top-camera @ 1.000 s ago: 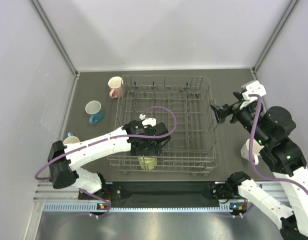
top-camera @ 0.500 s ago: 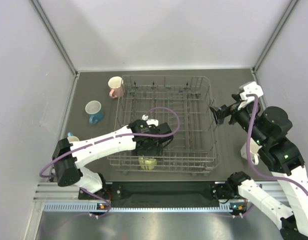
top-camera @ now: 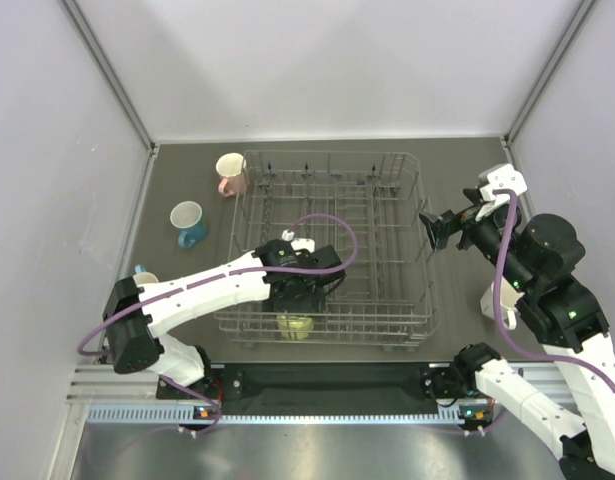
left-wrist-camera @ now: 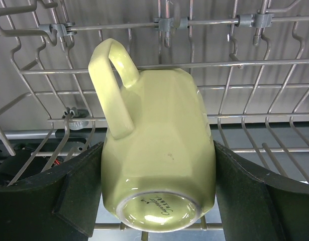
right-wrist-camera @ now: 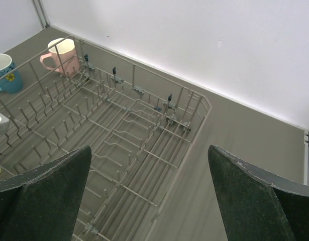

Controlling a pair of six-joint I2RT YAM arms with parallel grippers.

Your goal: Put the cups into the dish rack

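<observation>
The yellow cup point(left-wrist-camera: 159, 150) sits in the near-left part of the dish rack point(top-camera: 387, 200), base toward the left wrist camera and handle up-left. My left gripper point(left-wrist-camera: 159, 201) is shut on it, a pad against each side. From above the yellow cup point(top-camera: 294, 326) shows just below the left gripper point(top-camera: 295, 310). The pink cup point(top-camera: 230, 173) and blue cup point(top-camera: 188, 222) stand on the table left of the rack. A light blue cup point(top-camera: 140, 278) peeks out by the left arm. The white cup point(top-camera: 490, 300) is partly hidden behind the right arm. My right gripper point(top-camera: 432, 228) hovers open beside the rack's right edge.
White walls close the table in at the back and both sides. The right wrist view looks down across the dish rack point(right-wrist-camera: 134, 130) to the pink cup point(right-wrist-camera: 60, 55) and blue cup point(right-wrist-camera: 4, 73), the right gripper point(right-wrist-camera: 149, 150) holding nothing. Bare table point(right-wrist-camera: 254, 165) lies right of the rack.
The left arm has shifted slightly right over the rack's near-left part, with the yellow cup staying between its jaws. The right gripper has drifted a little and stays open.
</observation>
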